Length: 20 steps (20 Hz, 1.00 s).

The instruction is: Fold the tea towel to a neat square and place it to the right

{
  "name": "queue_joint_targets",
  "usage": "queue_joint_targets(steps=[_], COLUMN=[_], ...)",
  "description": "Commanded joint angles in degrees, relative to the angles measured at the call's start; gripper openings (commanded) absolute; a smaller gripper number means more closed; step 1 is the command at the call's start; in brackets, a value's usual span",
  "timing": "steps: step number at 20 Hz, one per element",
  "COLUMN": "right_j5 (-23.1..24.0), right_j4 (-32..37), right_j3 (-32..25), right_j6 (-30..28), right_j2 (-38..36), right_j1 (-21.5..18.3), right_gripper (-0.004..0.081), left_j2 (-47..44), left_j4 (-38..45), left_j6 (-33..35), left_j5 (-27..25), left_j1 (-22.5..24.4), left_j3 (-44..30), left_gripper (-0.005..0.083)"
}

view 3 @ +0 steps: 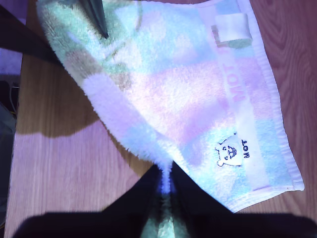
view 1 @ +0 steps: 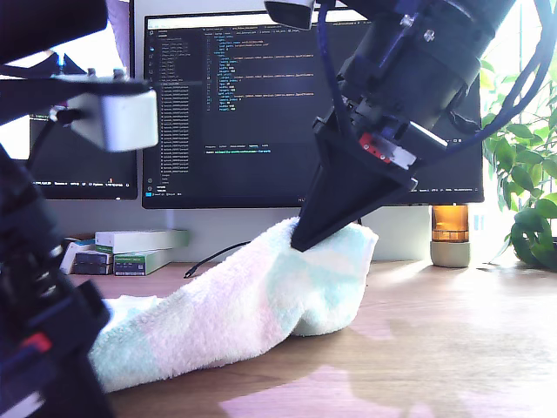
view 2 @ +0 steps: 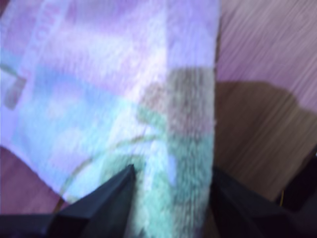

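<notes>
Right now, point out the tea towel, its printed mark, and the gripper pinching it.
tea towel [view 1: 235, 305], exterior view, middle of the draped cloth.
printed mark [view 3: 229, 151], second wrist view, bear face.
my second gripper [view 3: 164, 174], second wrist view, fingertips closed on the towel's edge.

Tea towel [view 1: 235, 309] sprawls across the table [view 1: 452, 348] middle, one end lifted, blocking low passage there. Bare wood lies open toward the exterior view's right, up to a plant [view 1: 526, 200] and an amber jar [view 1: 450, 235] at the back. Monitor [view 1: 261, 104] walls off the rear. Small boxes [view 1: 139, 248] crowd the back on the exterior view's left. A dark arm [view 1: 35, 322] fills the near corner at that view's left.
</notes>
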Motion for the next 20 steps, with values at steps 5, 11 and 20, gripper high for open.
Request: queue_joint_targets(steps=[5, 11, 20], right_j5=[-0.2, 0.6, 1.3], right_j4=[0.1, -4.7, -20.5], right_j3=[0.5, 0.5, 0.5], right_j6=[0.3, 2.2, 2.8], right_j2=[0.6, 0.6, 0.6], right_j1=[-0.2, -0.2, -0.2], right_gripper=[-0.0013, -0.0013, -0.0013], left_j2=[0.5, -1.6, -2.5], left_j4=[-0.7, -9.0, -19.7], left_j6=[-1.0, -1.3, -1.0], left_j5=[-0.2, 7.8, 30.7], left_j1=[-0.2, -0.2, 0.1], left_j3=[-0.8, 5.5, 11.5], left_gripper=[-0.0026, -0.0021, -0.0021])
